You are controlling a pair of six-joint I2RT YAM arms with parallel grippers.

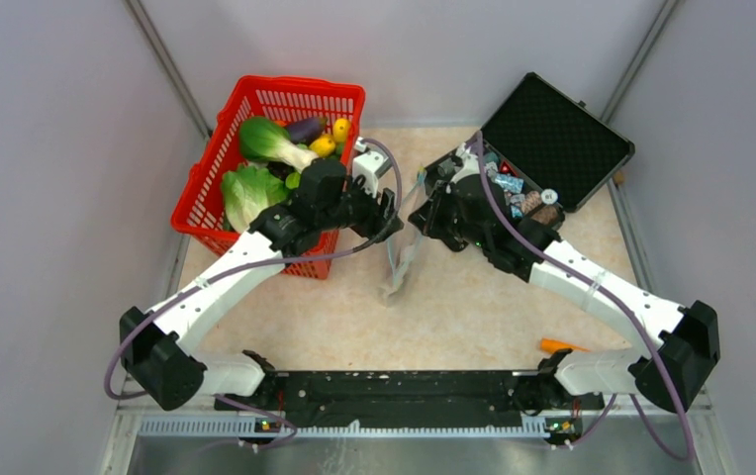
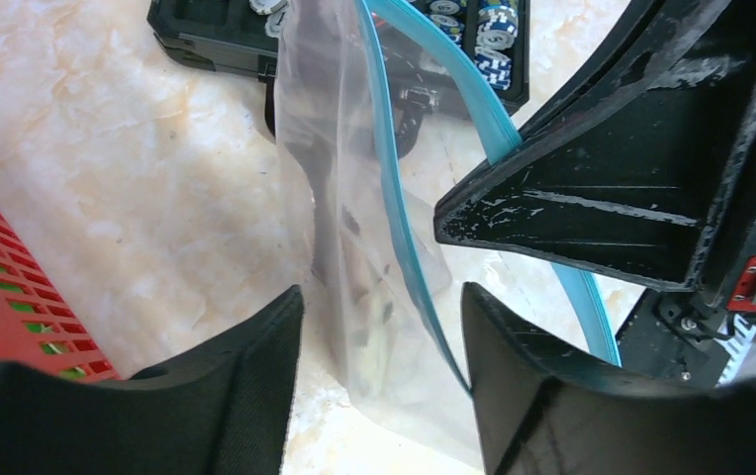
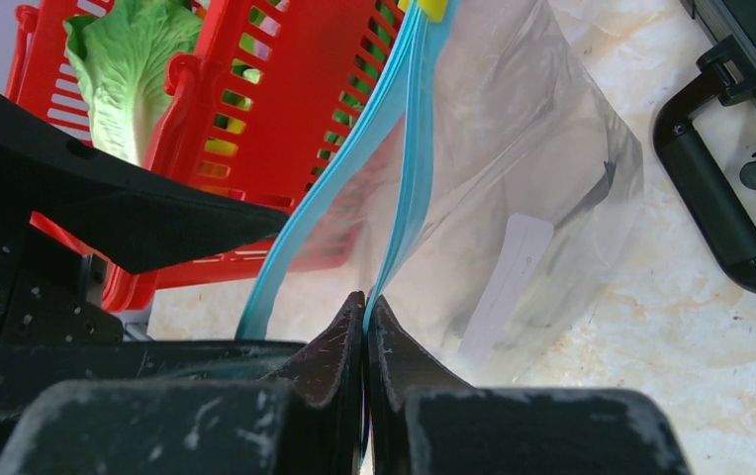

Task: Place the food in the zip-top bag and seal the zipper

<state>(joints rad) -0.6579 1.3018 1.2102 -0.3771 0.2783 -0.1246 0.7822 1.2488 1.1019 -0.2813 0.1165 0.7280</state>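
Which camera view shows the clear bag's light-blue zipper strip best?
Right wrist: the light-blue zipper strip runs up, both tracks parted, from the shut right claw. Left wrist shows curved stretches, partly behind that claw. Top external shows only a faint thin line.

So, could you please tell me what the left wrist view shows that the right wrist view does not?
Only the left wrist view: small trinkets beyond the zip-top bag. Only the right wrist view: the bag's white label and leafy greens. Both: bag, zipper, red basket, table.
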